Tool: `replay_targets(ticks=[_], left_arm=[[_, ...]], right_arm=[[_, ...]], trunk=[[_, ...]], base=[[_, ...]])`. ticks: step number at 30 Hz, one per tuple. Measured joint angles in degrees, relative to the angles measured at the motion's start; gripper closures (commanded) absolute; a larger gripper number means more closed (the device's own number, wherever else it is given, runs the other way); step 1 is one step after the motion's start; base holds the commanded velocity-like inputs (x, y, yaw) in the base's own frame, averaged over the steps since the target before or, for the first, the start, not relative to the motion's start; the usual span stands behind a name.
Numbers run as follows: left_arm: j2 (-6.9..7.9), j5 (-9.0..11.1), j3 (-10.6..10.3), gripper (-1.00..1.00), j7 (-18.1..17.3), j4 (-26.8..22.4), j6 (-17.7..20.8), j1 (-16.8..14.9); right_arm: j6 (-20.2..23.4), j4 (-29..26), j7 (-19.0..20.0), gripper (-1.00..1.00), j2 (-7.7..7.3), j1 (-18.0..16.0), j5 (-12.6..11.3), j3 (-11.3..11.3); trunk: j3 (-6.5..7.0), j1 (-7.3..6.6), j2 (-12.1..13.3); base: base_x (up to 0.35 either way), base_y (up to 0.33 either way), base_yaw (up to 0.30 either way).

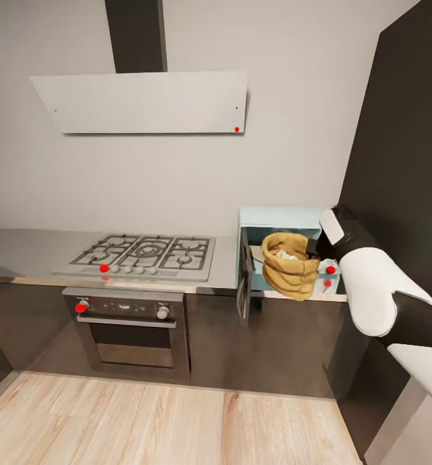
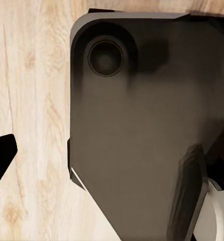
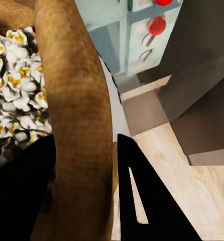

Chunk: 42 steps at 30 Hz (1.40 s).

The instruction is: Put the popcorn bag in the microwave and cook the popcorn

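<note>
In the right wrist view we see the right gripper with its jaws clamped on the rolled rim of the popcorn bag: one dark finger lies inside the sack, the other outside, with the tan wall pinched between them. Inside the bag sits the popcorn, a heap of puffed white pieces with yellow centres, just beside the inner finger.

From the head view, the popcorn bag hangs at the open mouth of the microwave, partly past its front edge, and the popcorn shows pale at its top. The right gripper meets the bag on the side away from the microwave's door. That door stands swung out toward us, on the side of the microwave nearer the gas hob. The microwave rests on the bench, against the dark tall panel.

In the left wrist view we see one dark finger of the left gripper over the wooden floor, beside the robot's dark base; we cannot tell whether its jaws are apart or together.
</note>
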Motion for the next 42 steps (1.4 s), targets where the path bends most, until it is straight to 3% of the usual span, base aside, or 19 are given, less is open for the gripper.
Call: replay_targets(ticks=[14, 28, 33, 42], left_arm=[[-0.06, -0.02, 0.00, -1.00, -0.01, 0.00, -0.02, 0.00], [-0.05, 0.00, -0.07, -1.00, -0.01, 0.00, 0.15, 0.00], [-0.06, -0.01, -0.08, -1.00, -0.01, 0.00, 0.16, 0.00], [-0.06, 0.03, -0.05, -1.00, -0.01, 0.00, 0.16, 0.00]], right_arm=[[0.03, 2.09, 0.26, 1.00, -0.04, -0.01, 0.54, -0.18], [0.03, 1.96, 0.13, 1.00, -0.12, -0.01, 0.58, -0.10], [0.02, 1.74, 0.13, 1.00, -1.23, -0.01, 0.61, -0.05], [0.02, 1.75, 0.05, 1.00, -1.32, -0.01, 0.56, 0.10]], trunk=[[0.00, -0.01, -0.01], [0.00, -0.02, -0.01], [0.00, -0.01, -0.01], [0.00, -0.01, -0.01]], base=[[0.031, 0.000, 0.000], [0.167, 0.000, 0.000], [0.126, 0.000, 0.000], [0.108, 0.000, 0.000]])
